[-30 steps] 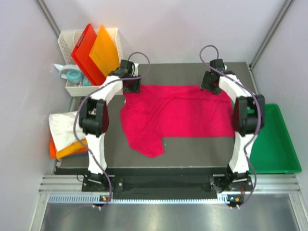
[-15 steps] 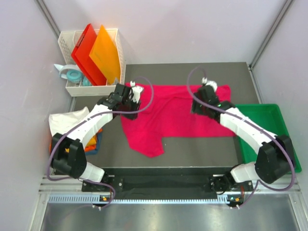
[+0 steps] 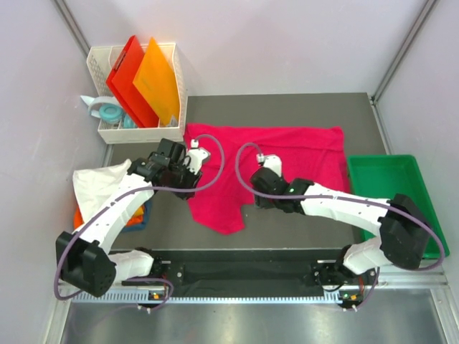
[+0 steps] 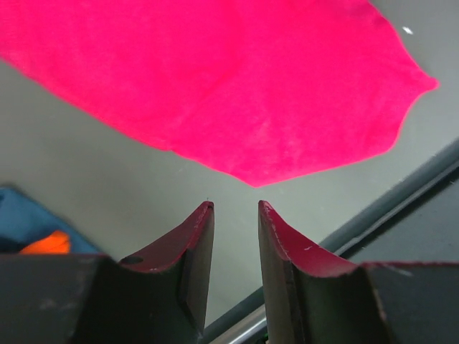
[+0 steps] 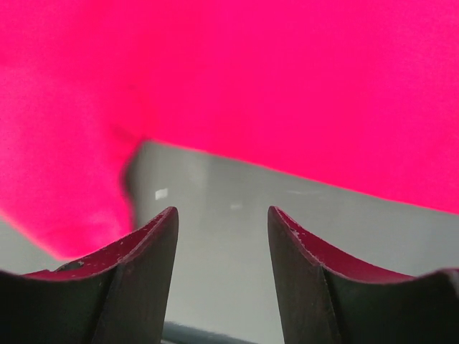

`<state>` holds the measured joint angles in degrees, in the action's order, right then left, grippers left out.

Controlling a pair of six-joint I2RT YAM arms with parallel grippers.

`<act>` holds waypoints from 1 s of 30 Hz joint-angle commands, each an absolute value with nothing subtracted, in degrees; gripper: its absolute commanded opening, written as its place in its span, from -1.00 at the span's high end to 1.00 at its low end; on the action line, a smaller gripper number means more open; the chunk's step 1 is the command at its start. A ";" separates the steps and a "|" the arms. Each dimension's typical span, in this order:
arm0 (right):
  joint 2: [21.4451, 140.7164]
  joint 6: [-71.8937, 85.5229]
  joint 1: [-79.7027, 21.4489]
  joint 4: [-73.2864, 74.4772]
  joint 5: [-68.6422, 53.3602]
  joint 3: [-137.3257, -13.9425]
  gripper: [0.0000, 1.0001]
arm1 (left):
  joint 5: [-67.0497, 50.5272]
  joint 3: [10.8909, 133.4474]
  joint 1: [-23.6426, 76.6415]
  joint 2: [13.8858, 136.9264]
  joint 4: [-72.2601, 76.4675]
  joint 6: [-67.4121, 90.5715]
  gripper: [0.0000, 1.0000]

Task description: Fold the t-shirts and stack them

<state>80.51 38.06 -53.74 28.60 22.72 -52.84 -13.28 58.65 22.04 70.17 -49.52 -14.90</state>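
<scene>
Fold step, grasp not yet made. Shirt (image 3: 287, 154) lies spread, centre to 1 o'clock. Left gripper (image 4: 235, 215) hovers at its 9 o'clock edge, right gripper (image 5: 222, 218) at 6 o'clock; both fingers parted, empty. Next move likely: pinch edges, fold inward.

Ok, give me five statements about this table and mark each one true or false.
1. The crimson-pink t-shirt lies spread on the table. True.
2. The left end effector is clamped on that shirt. False: its jaws stand apart with nothing between them, over bare table just short of the cloth's edge.
3. The right end effector holds nothing. True.
4. A folded shirt lies in the green tray. False: no shirt shows in it.
5. The red board and the orange board stand in the white basket. True.
</scene>
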 commanded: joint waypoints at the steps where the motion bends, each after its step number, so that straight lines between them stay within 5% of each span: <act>1: 83.31 34.20 -61.34 24.79 25.32 -59.49 -0.06 | -9.41 59.42 21.18 68.29 -47.73 -12.85 0.27; 17: 98.26 28.21 -80.58 23.21 28.30 -66.45 0.16 | -19.77 59.68 1.15 73.91 -44.65 -2.81 0.29; 30: 107.48 20.57 -82.00 19.95 30.06 -70.13 0.25 | -22.94 58.62 -1.76 73.13 -44.38 -2.64 0.28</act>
<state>103.44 24.88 -81.36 22.63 27.27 -65.36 -20.12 58.59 -0.78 74.11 -46.26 -2.87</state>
